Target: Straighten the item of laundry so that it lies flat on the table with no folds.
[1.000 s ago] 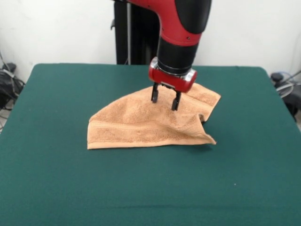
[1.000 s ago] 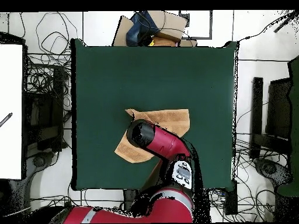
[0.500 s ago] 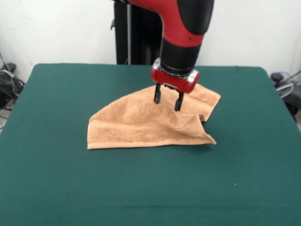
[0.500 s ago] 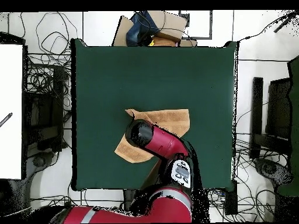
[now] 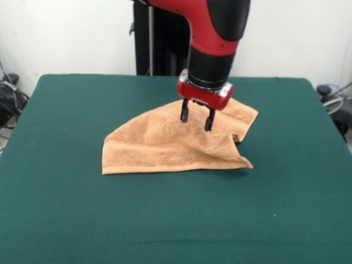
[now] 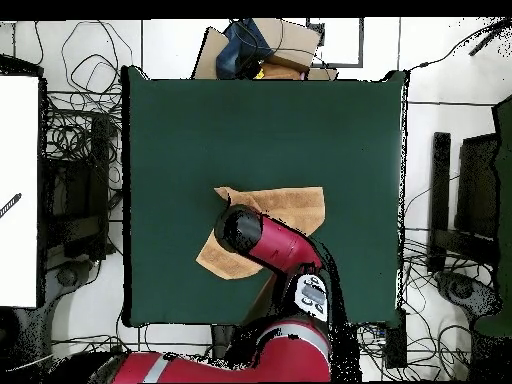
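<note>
The light orange-tan towel (image 5: 170, 144) lies folded over on the dark green table (image 5: 66, 209), with a raised crease toward its right side and a striped hem along its near edge. In the overhead view the towel (image 6: 290, 204) shows partly under the arm. My gripper (image 5: 197, 118) hangs open just above the towel's upper middle, with its two black fingers (image 5: 184, 112) apart and holding nothing. In the overhead view the arm's red and black wrist hides the gripper.
The robot's black pedestal (image 5: 159, 38) stands behind the table's far edge. Cables and equipment (image 6: 70, 150) lie on the floor around the table. Boxes and a bag (image 6: 260, 45) sit beyond one table edge in the overhead view.
The gripper has shifted slightly right over the towel a second ago, then held still. The towel has not moved.
</note>
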`<move>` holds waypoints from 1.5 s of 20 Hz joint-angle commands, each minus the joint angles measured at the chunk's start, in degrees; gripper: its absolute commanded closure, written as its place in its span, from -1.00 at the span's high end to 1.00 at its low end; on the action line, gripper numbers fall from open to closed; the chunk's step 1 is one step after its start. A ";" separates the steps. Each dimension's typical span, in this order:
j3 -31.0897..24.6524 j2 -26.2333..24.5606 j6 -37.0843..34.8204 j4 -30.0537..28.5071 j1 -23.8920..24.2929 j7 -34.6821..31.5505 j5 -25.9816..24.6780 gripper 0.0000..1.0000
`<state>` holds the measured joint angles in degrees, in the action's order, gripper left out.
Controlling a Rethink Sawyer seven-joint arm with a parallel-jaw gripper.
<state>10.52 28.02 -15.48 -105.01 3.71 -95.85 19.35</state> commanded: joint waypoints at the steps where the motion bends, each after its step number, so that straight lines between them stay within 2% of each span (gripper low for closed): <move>1: -8.54 2.20 4.99 -3.73 2.46 -7.13 -3.23 1.00; 4: -9.92 4.08 6.04 -6.38 3.76 -6.76 -4.47 1.00; 16: -6.81 8.90 7.03 -12.37 0.14 -10.22 -6.81 1.00; 19: -7.10 9.63 7.78 -13.72 0.66 -10.33 -7.24 1.00; 23: -8.07 9.03 10.33 -14.87 2.60 -10.06 -8.47 1.00; 30: -9.29 5.70 12.86 -12.97 6.85 -8.22 -10.80 1.00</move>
<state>7.24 36.46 -8.57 -116.17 7.09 -95.85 11.85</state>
